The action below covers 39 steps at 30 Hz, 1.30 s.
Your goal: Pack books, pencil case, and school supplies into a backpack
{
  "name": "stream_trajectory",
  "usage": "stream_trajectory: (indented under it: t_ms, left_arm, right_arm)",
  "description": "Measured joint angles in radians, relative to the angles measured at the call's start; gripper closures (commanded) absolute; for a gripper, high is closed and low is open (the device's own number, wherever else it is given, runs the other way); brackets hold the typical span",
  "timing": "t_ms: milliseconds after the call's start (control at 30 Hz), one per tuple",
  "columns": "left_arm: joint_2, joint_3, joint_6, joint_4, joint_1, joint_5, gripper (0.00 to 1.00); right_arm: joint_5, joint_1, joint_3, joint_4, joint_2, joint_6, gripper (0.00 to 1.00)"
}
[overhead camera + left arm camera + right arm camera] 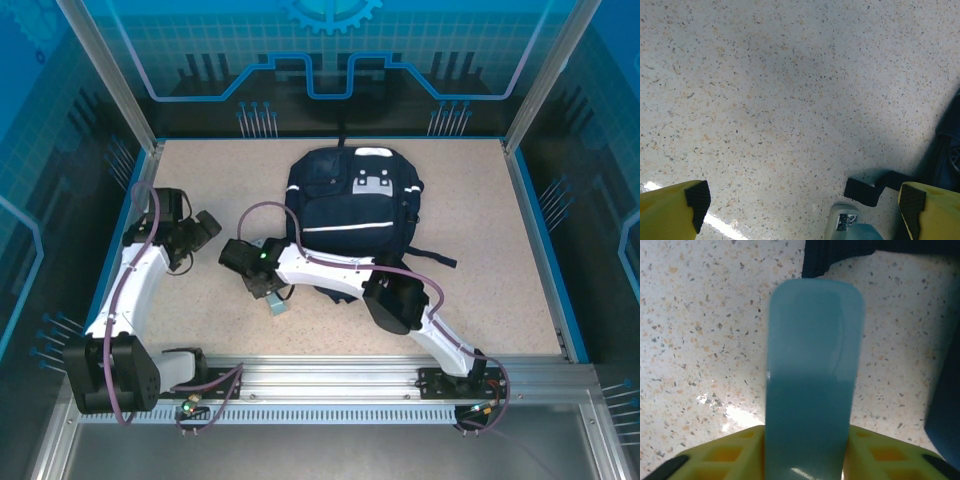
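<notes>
Right gripper (271, 296): reached across to the bench's near middle; jaws narrow, with yellow fingers (725, 455) set against both long sides of the pale blue case.
Pale blue case (812, 365): flat, translucent and round-ended. It lies low on the speckled bench (480, 280), at about 7 o'clock from the backpack, and is probably the pencil case or one of the supplies.
Dark strap (865, 190): trails on the bench at 12 o'clock of the case, close to its far end.
Left gripper (205, 228): jaws wide and holding nothing, over bare bench at 9 o'clock of the backpack.
Backpack (355, 205): navy, lying flat at the far middle with its white stripes up. Whether its zip is open cannot be told.
Step in hand: picking up the case, judging by the grip.
Next move: lift the case clear of the strap and carry it toward 1 o'clock to the backpack. That calls for an open mouth, so the idle left gripper may have to hold the fabric apart.
</notes>
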Motion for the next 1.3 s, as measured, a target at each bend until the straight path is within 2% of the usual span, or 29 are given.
stream_trajectory:
  t_ms: [133, 367, 600, 733, 867, 1033, 1300]
  left_arm:
    - [-0.005, -0.003, 0.003, 0.003, 0.0, 0.001, 0.01]
    - [-0.013, -0.005, 0.007, 0.006, 0.001, 0.029, 0.01]
    - [-0.039, -0.023, 0.034, 0.054, -0.001, 0.107, 0.01]
    - [-0.044, -0.034, 0.052, 0.092, -0.039, 0.153, 0.01]
    - [-0.043, -0.033, 0.071, 0.135, -0.137, 0.18, 0.01]
    - [-0.007, -0.01, 0.108, 0.19, -0.305, 0.202, 0.01]
    - [0.198, 0.165, 0.292, 0.238, -0.58, 0.198, 0.03]
  right_arm:
    - [-0.002, -0.002, 0.002, 0.0, -0.002, -0.009, 0.76]
    - [-0.001, -0.001, -0.093, 0.002, -0.087, -0.025, 0.77]
    - [0.025, -0.002, -0.348, 0.077, -0.411, -0.033, 0.78]
    - [0.029, -0.033, -0.495, 0.142, -0.619, -0.032, 0.78]
    - [0.009, -0.125, -0.642, 0.217, -0.791, -0.031, 0.79]
    - [-0.084, -0.302, -0.828, 0.306, -0.981, -0.025, 0.79]
    - [-0.246, -0.589, -1.003, 0.385, -1.193, -0.013, 0.8]
